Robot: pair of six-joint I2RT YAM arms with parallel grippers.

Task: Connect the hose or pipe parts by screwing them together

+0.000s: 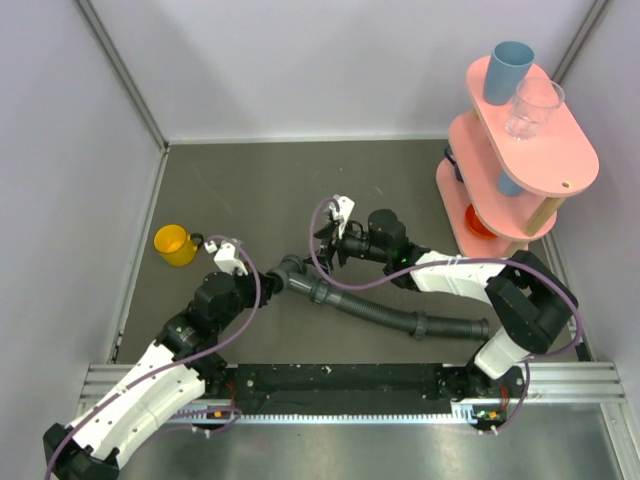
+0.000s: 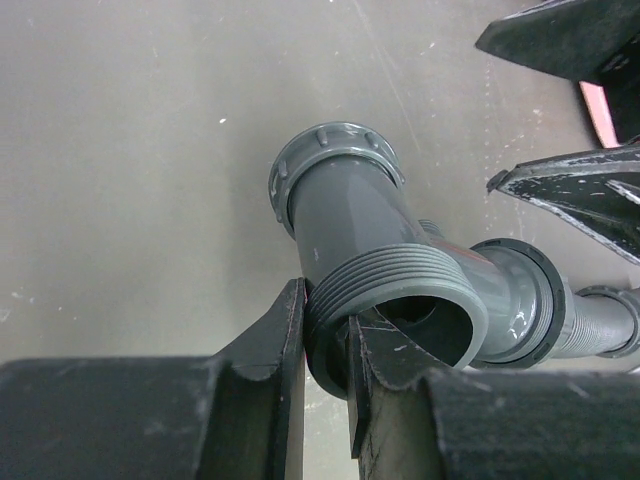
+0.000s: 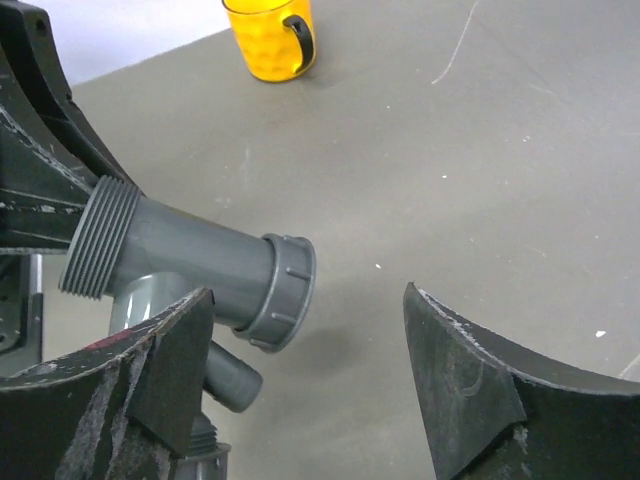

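Smooth semi-gloss grey plastic branch fitting, ribbed black plastic hose, matt grey tabletop

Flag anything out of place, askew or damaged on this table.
Nothing spilled or broken. One oddity: the left gripper holds the branch fitting by its threaded rim, one finger inside the opening, one outside.

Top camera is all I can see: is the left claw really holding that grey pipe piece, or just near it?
Observer: Holding. In the left wrist view the left gripper pinches the branch fitting by its threaded rim, one finger inside the opening, one outside.
Operator: Anything screwed onto that end?
Observer: No, those threads are bare.
Operator: And the other claw?
Observer: The right wrist view shows the right gripper open, clamping nothing.
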